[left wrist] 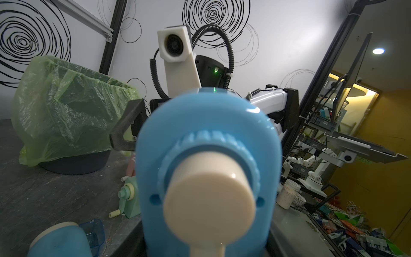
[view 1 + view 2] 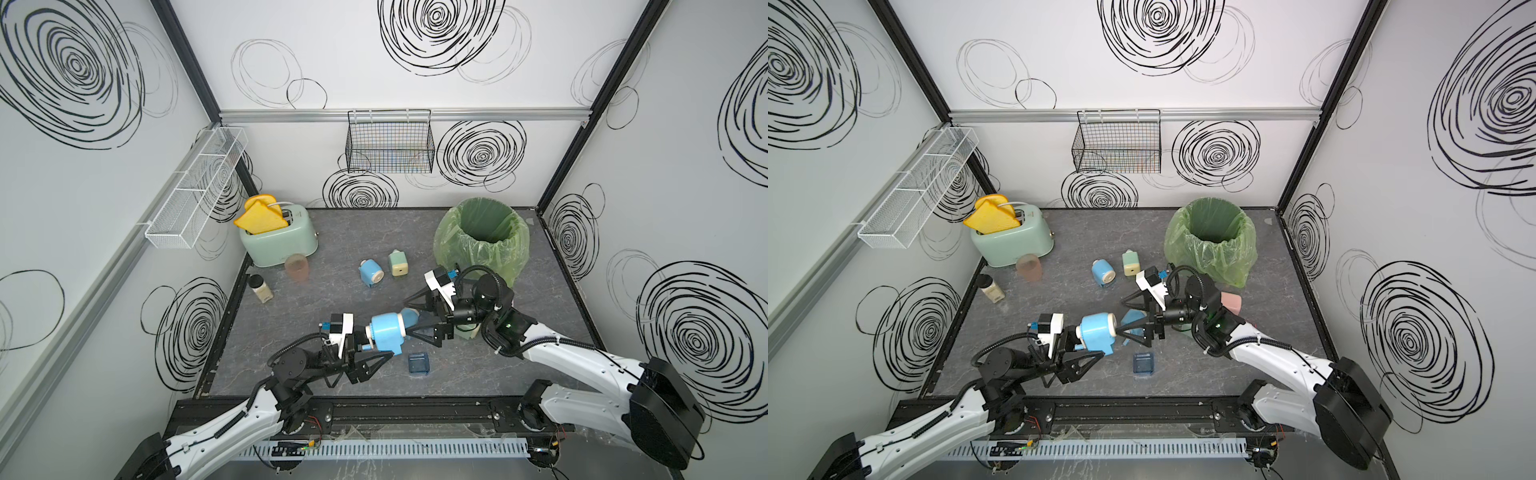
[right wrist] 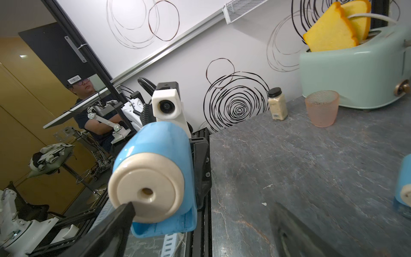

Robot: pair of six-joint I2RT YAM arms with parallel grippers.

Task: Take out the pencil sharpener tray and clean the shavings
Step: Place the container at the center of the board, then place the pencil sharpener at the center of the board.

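A blue plastic sharpener (image 2: 386, 328), barrel-shaped with a round cream face and a small pencil hole, hangs above the grey, veined tabletop (image 2: 270, 324). It is clamped at its crank end in the left pincer (image 2: 376, 344). The right pincer (image 2: 409, 314) is spread wide and holds nothing, its black wedge-shaped fingers (image 3: 106, 227) just off the sharpener's cream face. In the right wrist view one tip lies against that face's rim, though contact cannot be confirmed.

A translucent blue tray (image 2: 418, 364), a small square box, sits on the tabletop just beside the sharpener, on the side toward the robot's bases. Beyond the sharpener, toward the back wall, are a small blue sharpener (image 2: 371, 272) and a pale green sharpener (image 2: 399, 264).

Farther back, to the sharpener's right, rises a round bin (image 2: 453, 245) lined with crinkled green plastic film. Farther back to its left stands a glossy mint toaster (image 2: 282, 241) with yellow foam toast (image 2: 259, 218).
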